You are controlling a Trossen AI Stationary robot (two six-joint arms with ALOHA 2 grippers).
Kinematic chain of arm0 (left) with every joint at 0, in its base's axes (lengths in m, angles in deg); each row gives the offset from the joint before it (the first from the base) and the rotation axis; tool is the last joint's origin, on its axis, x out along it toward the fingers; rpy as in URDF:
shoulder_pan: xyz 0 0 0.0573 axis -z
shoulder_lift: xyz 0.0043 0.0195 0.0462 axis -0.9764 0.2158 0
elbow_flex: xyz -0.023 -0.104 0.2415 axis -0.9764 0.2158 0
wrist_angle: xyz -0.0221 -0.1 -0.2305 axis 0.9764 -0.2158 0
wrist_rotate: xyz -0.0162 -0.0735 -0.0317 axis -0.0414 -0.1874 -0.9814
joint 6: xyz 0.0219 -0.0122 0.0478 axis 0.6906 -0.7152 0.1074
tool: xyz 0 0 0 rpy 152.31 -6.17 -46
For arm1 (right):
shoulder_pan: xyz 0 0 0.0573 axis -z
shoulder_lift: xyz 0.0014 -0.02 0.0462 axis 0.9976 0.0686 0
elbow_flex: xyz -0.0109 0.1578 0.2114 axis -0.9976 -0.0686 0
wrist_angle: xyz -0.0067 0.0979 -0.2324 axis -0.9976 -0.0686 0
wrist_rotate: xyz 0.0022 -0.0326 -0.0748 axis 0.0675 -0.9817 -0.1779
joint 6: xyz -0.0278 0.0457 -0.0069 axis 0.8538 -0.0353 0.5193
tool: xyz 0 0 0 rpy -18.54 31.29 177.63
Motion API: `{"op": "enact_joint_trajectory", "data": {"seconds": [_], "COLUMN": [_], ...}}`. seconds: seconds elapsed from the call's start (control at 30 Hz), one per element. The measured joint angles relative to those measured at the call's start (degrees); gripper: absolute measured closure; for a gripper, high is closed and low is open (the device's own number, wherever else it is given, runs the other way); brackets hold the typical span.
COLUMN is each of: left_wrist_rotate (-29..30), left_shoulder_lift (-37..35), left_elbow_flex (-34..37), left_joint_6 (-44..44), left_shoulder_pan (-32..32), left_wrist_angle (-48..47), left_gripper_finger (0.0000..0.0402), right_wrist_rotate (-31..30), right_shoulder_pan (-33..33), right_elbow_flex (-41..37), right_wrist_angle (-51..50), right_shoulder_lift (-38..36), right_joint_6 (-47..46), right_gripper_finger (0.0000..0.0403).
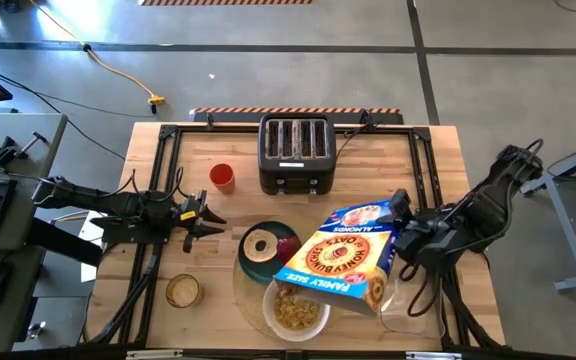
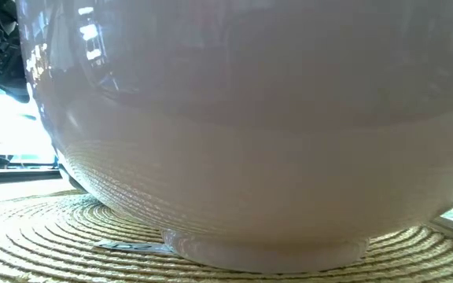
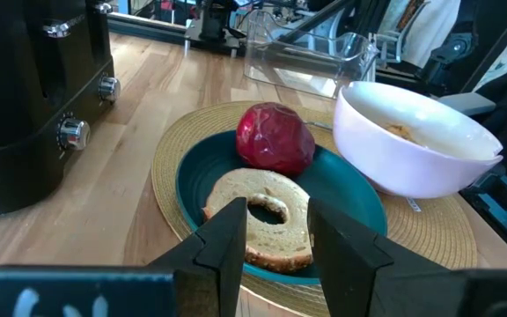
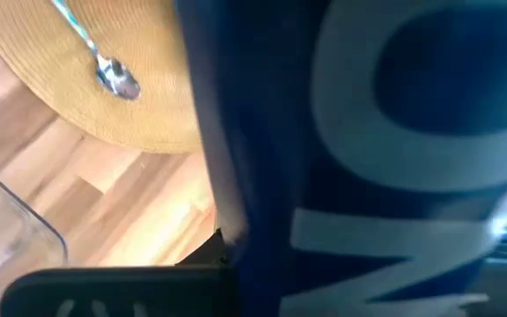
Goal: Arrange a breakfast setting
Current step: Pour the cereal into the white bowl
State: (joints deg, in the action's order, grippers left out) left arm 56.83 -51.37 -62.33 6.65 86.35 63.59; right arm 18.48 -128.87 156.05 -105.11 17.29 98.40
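Two arms in: right gripper [image 1: 400,243] clamps a tilted cereal box [image 1: 340,258] over the white bowl [image 1: 295,309], placemat's [image 3: 170,145] six o'clock edge. Left gripper [image 1: 208,217], fingers narrowly parted, at nine o'clock of the teal plate [image 3: 341,189] holding bagel half [image 3: 267,216] and red food item [image 3: 275,141]. Spoon [image 4: 104,66] on mat.

tilted cereal box [image 1: 340,262] in right gripper [image 1: 400,247] over white bowl [image 1: 296,310]

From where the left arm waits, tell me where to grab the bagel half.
Take the bagel half across its ring, one finger in the centre hole and one outside the rim, coming straight down. It lies flat on the plate, so its sides are low; the red food item crowds its far edge.
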Motion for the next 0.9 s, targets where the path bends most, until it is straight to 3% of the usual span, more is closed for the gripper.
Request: {"op": "enact_joint_trajectory", "data": {"seconds": [0.57,0.9], "left_wrist_rotate": [0.0,0.0], "left_shoulder_lift": [0.0,0.0], "left_elbow_flex": [0.0,0.0], "left_joint_6": [0.0,0.0], "left_shoulder_pan": [0.0,0.0], "left_wrist_angle": [0.0,0.0], "left_gripper_finger": [0.0289,0.0289], "right_wrist_rotate": [0.5,-4.4], "right_shoulder_pan": [0.0,0.0], "right_elbow_flex": [0.0,0.0], "right_wrist_angle": [4.6,9.9], "right_shoulder_lift": [-10.1,-15.7], "right_joint_6": [-13.5,-17.6], "right_gripper_finger": [0.0344,0.0344]}}
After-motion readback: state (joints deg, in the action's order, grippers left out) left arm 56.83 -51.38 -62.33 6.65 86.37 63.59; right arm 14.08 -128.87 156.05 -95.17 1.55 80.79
